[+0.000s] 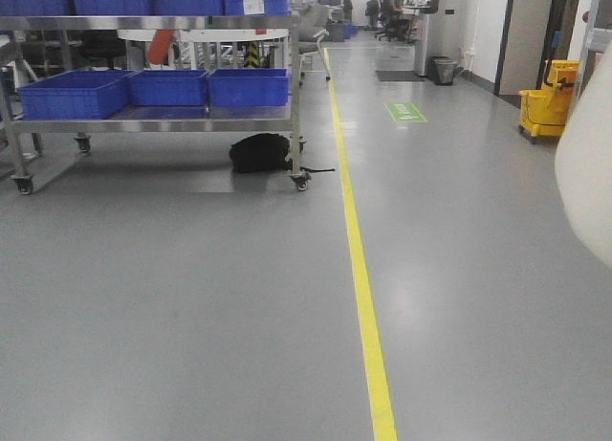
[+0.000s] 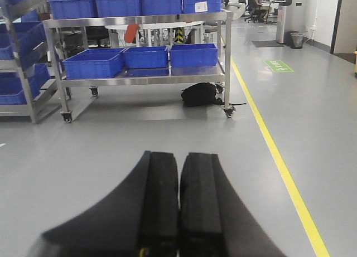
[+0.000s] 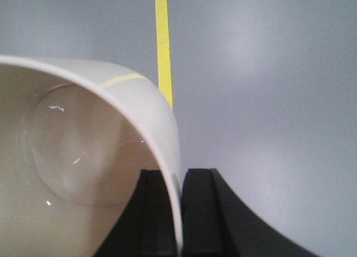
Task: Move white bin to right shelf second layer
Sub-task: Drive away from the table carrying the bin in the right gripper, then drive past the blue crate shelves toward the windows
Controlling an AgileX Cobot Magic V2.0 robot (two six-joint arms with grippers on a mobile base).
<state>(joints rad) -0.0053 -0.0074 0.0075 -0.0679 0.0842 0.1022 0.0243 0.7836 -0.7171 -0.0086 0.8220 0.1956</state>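
The white bin [image 3: 83, 156] is a smooth cream tub. My right gripper [image 3: 177, 179] is shut on its rim wall, one finger inside and one outside, and holds it above the grey floor. A blurred part of the bin also shows at the right edge of the front view [image 1: 588, 173]. My left gripper [image 2: 179, 162] is shut and empty, held out over the floor. The roller-rail shelf level is out of view.
A wheeled steel cart [image 1: 153, 125] with flat sheet shelves carries blue crates [image 1: 249, 85] at the left back. A black bag [image 1: 260, 152] lies under it. A yellow floor line [image 1: 359, 259] runs ahead. A yellow mop bucket [image 1: 547, 101] stands at the far right.
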